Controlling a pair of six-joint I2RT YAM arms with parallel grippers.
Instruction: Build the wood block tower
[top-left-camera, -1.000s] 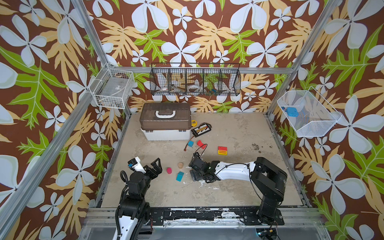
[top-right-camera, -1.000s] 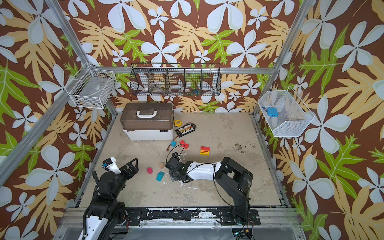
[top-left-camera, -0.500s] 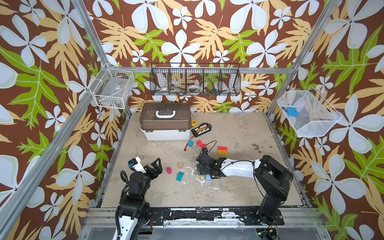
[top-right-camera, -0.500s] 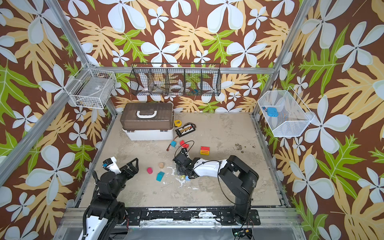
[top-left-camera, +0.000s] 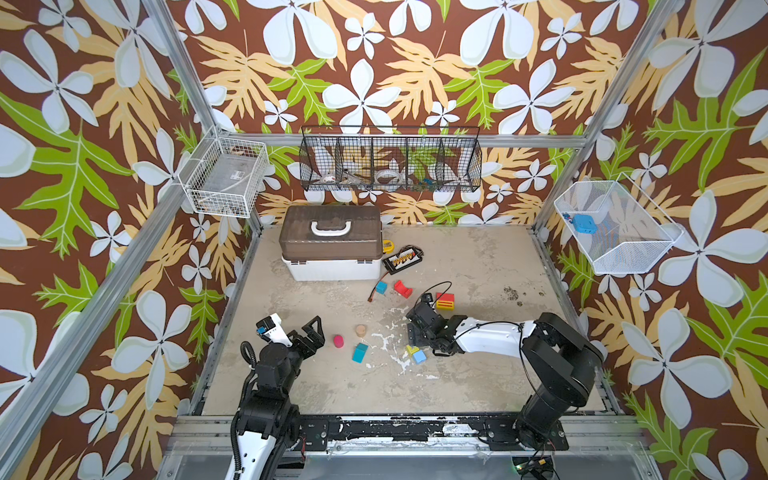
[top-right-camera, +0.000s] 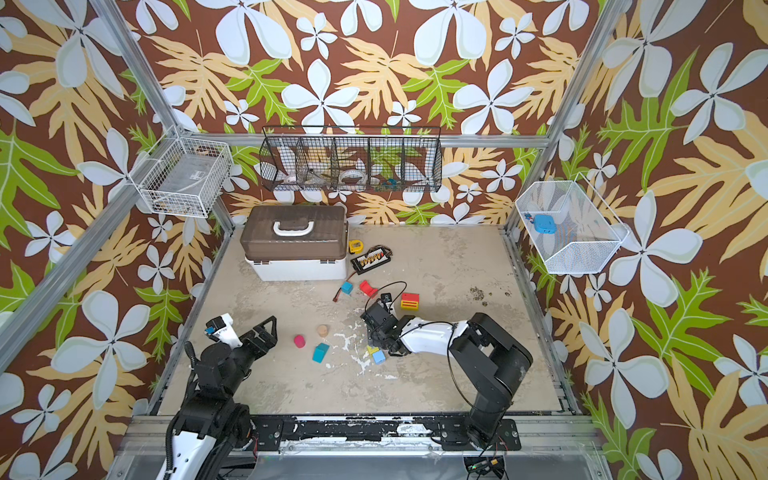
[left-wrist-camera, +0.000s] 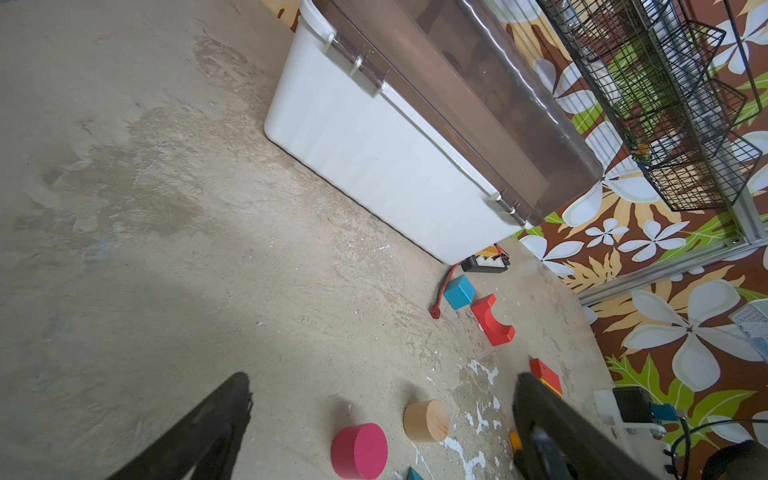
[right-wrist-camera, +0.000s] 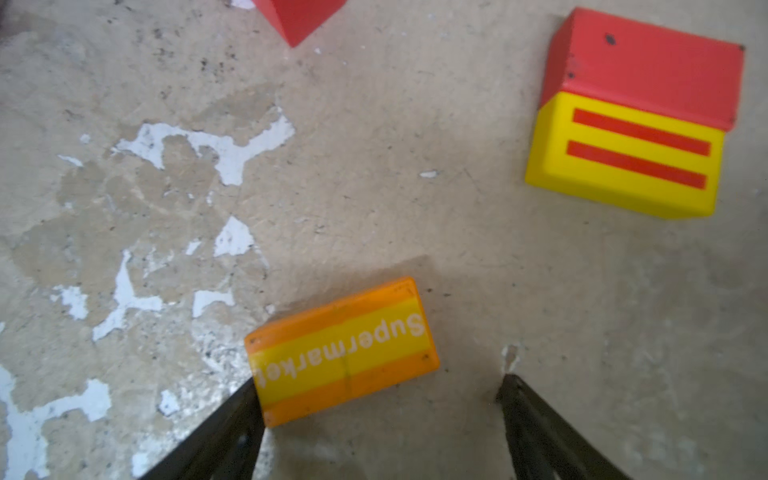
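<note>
Standing at the near left of the counter (top-left-camera: 478, 266), the left end effector (left-wrist-camera: 384, 380) has its jaws spread wide with nothing between them. Just right of it, a pink cylinder (top-left-camera: 338, 340), a plain-wood cylinder (top-left-camera: 360, 330) and a teal block (top-left-camera: 360, 352) lie near one another but apart. Farther back, in front of the brown-lidded white case (top-left-camera: 331, 245), a blue cube (top-left-camera: 381, 287) sits beside a red arch (top-left-camera: 402, 289). A small yellow block (top-left-camera: 411, 350) touches a light-blue block (top-left-camera: 419, 356) near the middle.

Over the middle, the right end effector (right-wrist-camera: 379, 383) is low and also spread wide, gripping nothing. In the right wrist view, an orange "Supermarket" bar (right-wrist-camera: 345, 349) lies flat between its fingers, one corner against one finger and clear of the other. To the right sits a red-topped yellow striped block (top-left-camera: 445, 301). All the wood blocks lie scattered on the counter.
</note>
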